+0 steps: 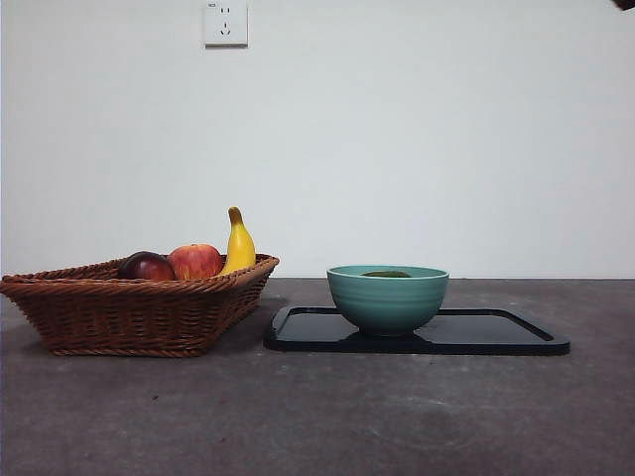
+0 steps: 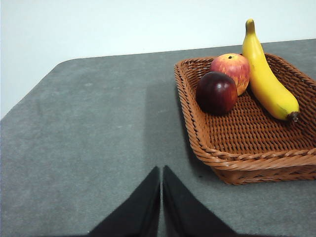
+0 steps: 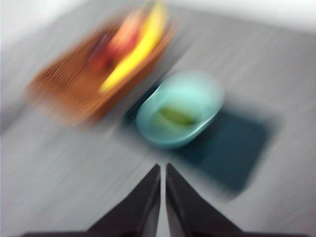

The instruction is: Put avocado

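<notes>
At the left, the wicker basket holds a dark red fruit, an apple and a banana, and the left gripper hangs beside it, jaws pressed together on nothing. Right of it, the avocado lies low in the teal bowl on the black tray. The right gripper, likewise closed and empty, sits above with the bowl ahead of it, so it looks the nearer arm; its view is too blurred to judge the fruit's long axis

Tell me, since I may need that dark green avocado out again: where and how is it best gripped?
Probably from straight above, jaws closing across the narrow width of the dark green avocado. It lies low inside the teal ceramic bowl on the black tray; only its top shows over the rim in the front view, so the bowl's wall blocks any side approach. The right wrist view is blurred, so its exact lie is uncertain.
</notes>
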